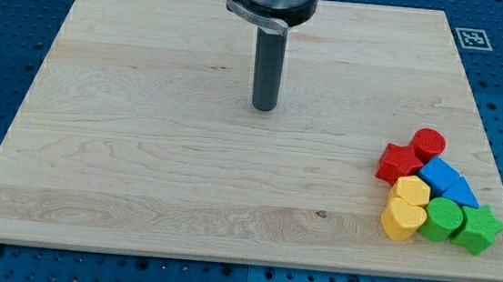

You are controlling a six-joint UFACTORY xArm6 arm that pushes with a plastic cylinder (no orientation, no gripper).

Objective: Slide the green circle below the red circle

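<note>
The green circle point(442, 219) sits in a tight cluster of blocks at the board's lower right, between a yellow heart point(402, 219) and a green star point(478, 228). The red circle point(429, 143) is at the top of the cluster, touching a red star point(399, 163). My tip point(263, 107) rests on the board near its upper middle, far to the left of and above the cluster, touching no block.
A blue block point(438, 173) and a blue triangle point(460, 192) lie between the red circle and the green circle. A yellow block point(411, 191) sits above the yellow heart. The wooden board point(141, 150) ends just right of the cluster. A marker tag point(471, 38) is at the top right.
</note>
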